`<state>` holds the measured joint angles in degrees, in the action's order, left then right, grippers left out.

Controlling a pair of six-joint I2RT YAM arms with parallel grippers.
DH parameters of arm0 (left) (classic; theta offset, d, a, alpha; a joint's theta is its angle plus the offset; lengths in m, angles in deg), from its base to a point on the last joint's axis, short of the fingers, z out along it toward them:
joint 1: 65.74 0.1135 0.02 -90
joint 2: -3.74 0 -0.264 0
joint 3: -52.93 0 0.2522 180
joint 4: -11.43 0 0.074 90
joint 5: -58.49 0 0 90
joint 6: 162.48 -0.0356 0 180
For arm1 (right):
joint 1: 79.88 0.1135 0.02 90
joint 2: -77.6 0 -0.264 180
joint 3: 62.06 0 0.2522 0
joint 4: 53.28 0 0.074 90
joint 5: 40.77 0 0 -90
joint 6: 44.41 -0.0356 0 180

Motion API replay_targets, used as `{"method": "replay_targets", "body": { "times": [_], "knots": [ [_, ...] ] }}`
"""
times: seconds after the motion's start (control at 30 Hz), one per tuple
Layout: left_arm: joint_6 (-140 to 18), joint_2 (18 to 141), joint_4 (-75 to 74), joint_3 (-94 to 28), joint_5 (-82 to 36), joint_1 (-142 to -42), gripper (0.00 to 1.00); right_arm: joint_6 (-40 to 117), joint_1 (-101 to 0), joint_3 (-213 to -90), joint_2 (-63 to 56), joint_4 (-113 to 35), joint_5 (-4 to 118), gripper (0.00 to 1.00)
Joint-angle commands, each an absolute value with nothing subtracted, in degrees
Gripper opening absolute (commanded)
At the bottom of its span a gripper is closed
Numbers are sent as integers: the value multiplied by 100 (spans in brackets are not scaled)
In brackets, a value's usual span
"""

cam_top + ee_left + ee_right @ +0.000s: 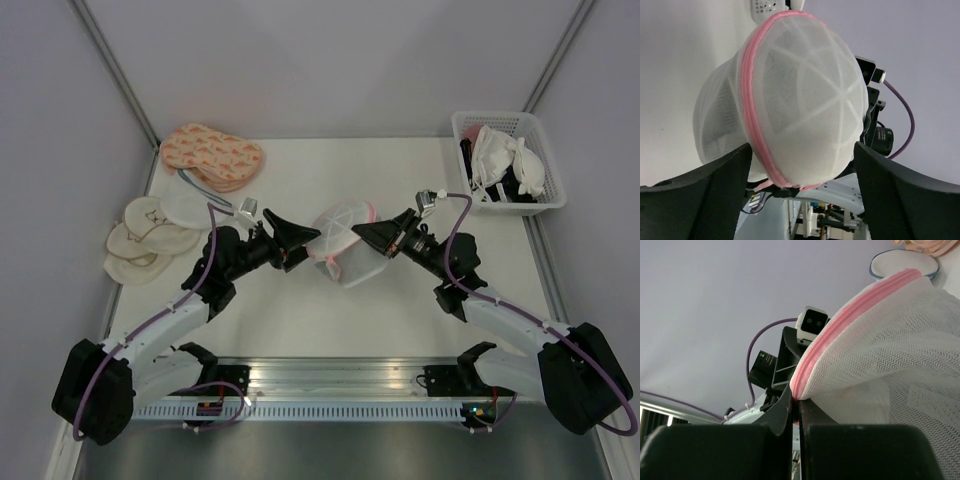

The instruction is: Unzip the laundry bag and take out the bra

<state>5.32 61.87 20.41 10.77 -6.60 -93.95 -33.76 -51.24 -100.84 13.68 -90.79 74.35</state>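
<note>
White mesh laundry bag (345, 245), domed, with pink zip rim (850, 315), at the centre of the table (330, 310). We record the right pincer (796, 401) at its 3 o'clock, fingers together and clamped on that rim. Left pincer (303, 246) at its 9 o'clock, fingers wide apart, one either side of the dome. Also listed: white basket (545, 195) at 2 o'clock, holding white padded bras (510, 160); peach patterned pads (212, 155) at 10 o'clock; cream round pads (150, 235) at 9 o'clock

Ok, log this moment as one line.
right gripper: shut on laundry bag pink zip rim | left gripper: open, straddling bag
</note>
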Motion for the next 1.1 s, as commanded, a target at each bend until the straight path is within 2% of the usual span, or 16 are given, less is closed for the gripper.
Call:
{"method": "replay_targets", "body": {
  "times": [0.0,0.07,0.1,0.13,0.17,0.27,0.3,0.33,0.4,0.43,0.47,0.53,0.6,0.67,1.07],
  "knots": [
    [1294,6412,2641,964,-866,-9545,81,-3307,-5141,-10070,1441,-9804,7770,0],
    [1417,6578,2973,981,-804,-9554,69,-3360,-5141,-10052,1371,-9902,7840,0],
    [1461,6614,3062,990,-778,-9571,52,-3351,-5141,-10061,1370,-9894,7867,0],
    [1479,6641,3150,1008,-752,-9580,42,-3281,-5132,-10061,1379,-9841,7859,0],
    [1479,6667,3160,1008,-760,-9589,24,-3194,-5141,-10070,1405,-9745,7858,0],
    [1427,6562,3046,1060,-812,-9589,2,-2651,-5141,-10227,1537,-8912,7771,0],
    [1401,6518,2985,1060,-848,-9589,2,-2465,-5132,-10367,1581,-8291,7666,0],
    [1331,6492,2975,1087,-891,-9589,2,-2272,-5141,-10464,1651,-7902,7604,13],
    [1269,6387,2809,1104,-953,-9589,2,-1306,-5132,-10938,1748,-6244,7350,47],
    [1155,6343,2678,1113,-1067,-9589,2,-912,-5123,-11122,1887,-5646,6818,67],
    [1093,6203,2389,1122,-1181,-9598,2,-325,-5088,-11420,1985,-4665,6499,73],
    [891,6079,2098,1183,-1620,-9633,2,162,-5036,-11677,2178,-3903,5640,90],
    [829,6052,1895,1253,-1936,-9694,2,585,-5000,-11924,2214,-3163,5390,95],
    [820,6122,1929,1298,-2069,-9756,2,744,-5000,-11968,2162,-2925,5371,96],
    [1215,7089,2597,1263,-3124,-10310,2,569,-3999,-11344,1880,-3846,5705,77]
  ]
}}
